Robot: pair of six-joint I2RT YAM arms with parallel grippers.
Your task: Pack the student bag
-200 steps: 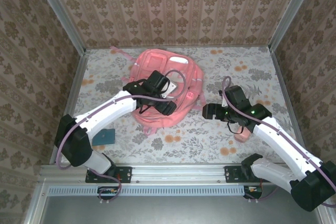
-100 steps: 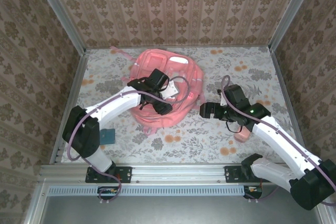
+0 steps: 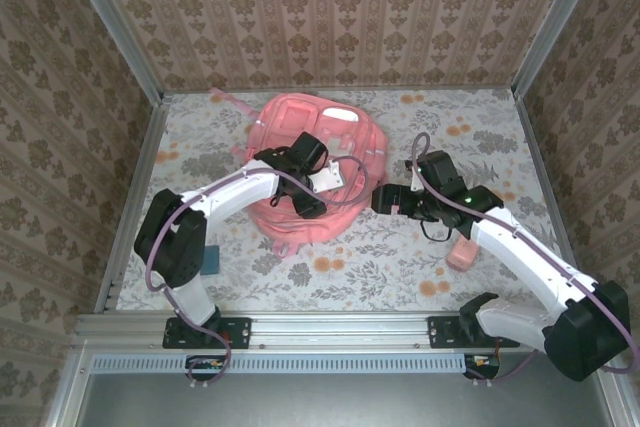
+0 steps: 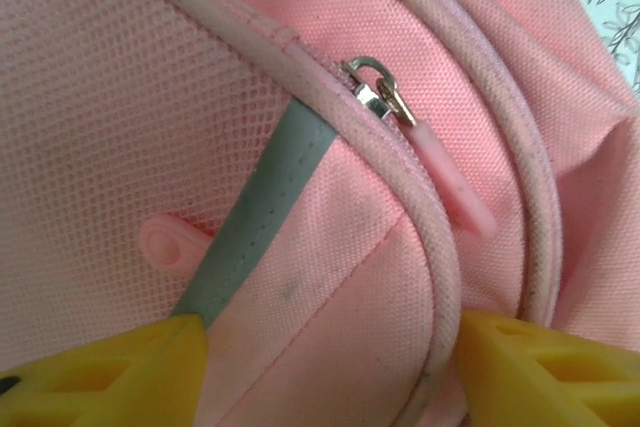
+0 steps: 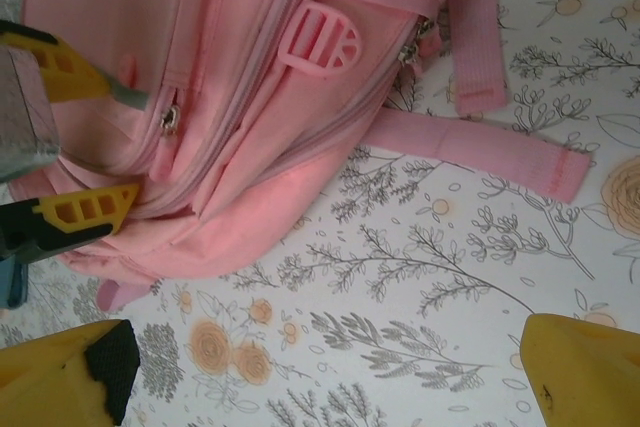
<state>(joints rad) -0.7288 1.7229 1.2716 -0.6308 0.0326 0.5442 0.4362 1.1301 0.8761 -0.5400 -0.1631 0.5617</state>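
Observation:
The student bag (image 3: 330,132) is a pink backpack lying flat at the middle back of the floral table. My left gripper (image 3: 308,197) is pressed onto its near front. In the left wrist view the yellow fingers (image 4: 100,372) stand apart, straddling a corner of a piped pocket (image 4: 340,287). A metal zipper slider (image 4: 378,92) with a pink pull sits just beyond, beside a grey strip (image 4: 265,212). My right gripper (image 3: 383,202) hovers open over the tablecloth right of the bag (image 5: 230,57). The left gripper (image 5: 75,142) appears in its view.
A loose pink strap (image 5: 470,142) lies on the cloth ahead of the right gripper (image 5: 325,377). A small pink object (image 3: 460,255) rests beside the right arm. A teal object (image 3: 210,260) lies by the left arm's base. Patterned walls enclose three sides.
The left gripper's jaws have narrowed around the pocket while its arm swung inward. The right gripper slid left toward the bag and opened a little wider.

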